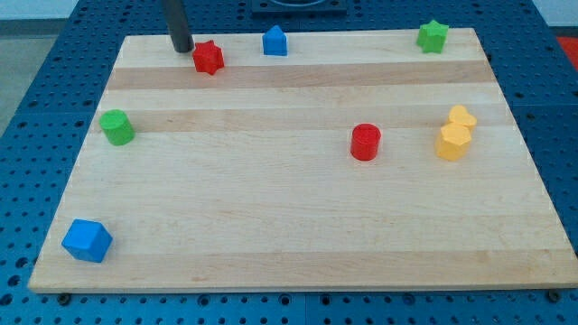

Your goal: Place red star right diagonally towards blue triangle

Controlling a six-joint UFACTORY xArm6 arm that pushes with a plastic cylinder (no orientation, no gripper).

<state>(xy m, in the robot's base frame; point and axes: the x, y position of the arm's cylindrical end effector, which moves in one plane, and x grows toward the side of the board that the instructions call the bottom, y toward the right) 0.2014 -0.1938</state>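
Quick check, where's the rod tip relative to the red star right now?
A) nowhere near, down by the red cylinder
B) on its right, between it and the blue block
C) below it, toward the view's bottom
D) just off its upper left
D: my tip sits just to the upper left of the red star, on the side away from the blue triangle.

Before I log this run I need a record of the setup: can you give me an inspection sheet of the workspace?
Surface: wooden board, flat, on a blue perforated table.
Job's things: red star near the view's top left; blue triangle to its right, apart from it.
Clutter: green star, green block, red cylinder, two touching yellow blocks, blue cube.
Grippers: no jaws; my tip sits just left of the red star.
Cables: nothing seen.
Surroundings: dark object beyond the board's top edge.
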